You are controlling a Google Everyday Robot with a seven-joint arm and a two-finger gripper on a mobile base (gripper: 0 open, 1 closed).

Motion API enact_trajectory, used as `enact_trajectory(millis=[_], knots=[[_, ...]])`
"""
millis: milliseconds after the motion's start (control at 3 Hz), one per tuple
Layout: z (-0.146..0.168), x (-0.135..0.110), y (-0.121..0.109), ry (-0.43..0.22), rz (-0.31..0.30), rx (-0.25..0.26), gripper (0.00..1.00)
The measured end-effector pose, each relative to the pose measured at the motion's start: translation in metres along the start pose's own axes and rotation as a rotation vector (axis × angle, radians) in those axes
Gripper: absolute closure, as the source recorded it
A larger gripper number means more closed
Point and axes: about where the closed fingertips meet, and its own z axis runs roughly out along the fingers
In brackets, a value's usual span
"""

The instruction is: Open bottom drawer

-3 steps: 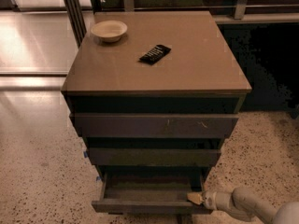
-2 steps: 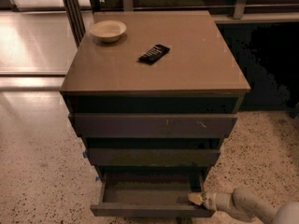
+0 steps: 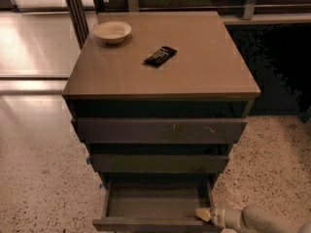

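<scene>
Bottom drawer (image 3: 154, 224) slid slightly further out. Gripper (image 3: 203, 214) at its right front corner; can't tell its grip. Probably stiff, light, free-sliding: hook the front's top edge.

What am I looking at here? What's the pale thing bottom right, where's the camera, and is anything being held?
A mobile robot with one arm. The single camera looks down on a drawer cabinet from the front; its mount is not on record. The pale tube at bottom right is the arm, ending in the gripper, at the right front corner of the bottom drawer. That drawer is pulled out and looks empty. On the cabinet top lie a pale bowl and a small flat black object. Whether the gripper grips the drawer is unclear.
</scene>
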Motion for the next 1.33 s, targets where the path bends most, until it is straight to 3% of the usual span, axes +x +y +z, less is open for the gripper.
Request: enact_trajectory(millis=[333,1000,1333], knots=[[-0.007,0.009,0.018,-0.033,-0.056,0.028,1.0],[-0.042,0.047,0.105,-0.185,-0.31,0.153,1.0],[-0.061,0.033,0.145,-0.266,-0.467,0.246,0.83]])
